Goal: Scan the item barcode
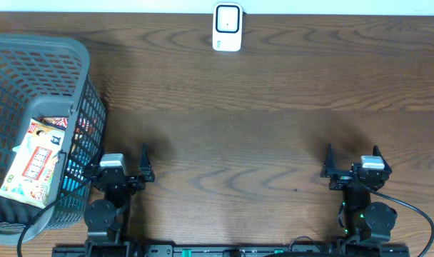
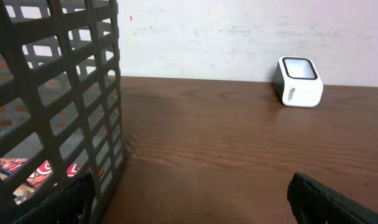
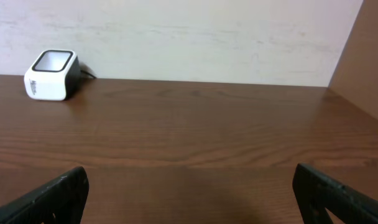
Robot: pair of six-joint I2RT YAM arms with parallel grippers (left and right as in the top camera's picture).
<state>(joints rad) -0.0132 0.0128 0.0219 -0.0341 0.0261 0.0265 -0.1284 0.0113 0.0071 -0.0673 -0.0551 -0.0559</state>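
Note:
A flat colourful packet, the item (image 1: 33,165), lies inside the grey mesh basket (image 1: 80,51) at the left; its red print (image 2: 36,175) shows through the basket wall (image 2: 71,93). No barcode can be made out. The white scanner (image 1: 227,27) stands at the table's far edge, also seen as the scanner (image 2: 299,82) and the scanner (image 3: 50,74). My left gripper (image 1: 121,163) rests open at the near edge just right of the basket, nothing between its fingers (image 2: 326,199). My right gripper (image 1: 353,162) rests open at the near right, fingers (image 3: 49,199) wide apart.
The brown wooden table (image 1: 231,121) runs between the grippers and the scanner. A pale wall (image 3: 189,37) stands behind the table. A brown panel (image 3: 363,56) rises at the far right. A black cable (image 1: 417,214) trails from the right arm.

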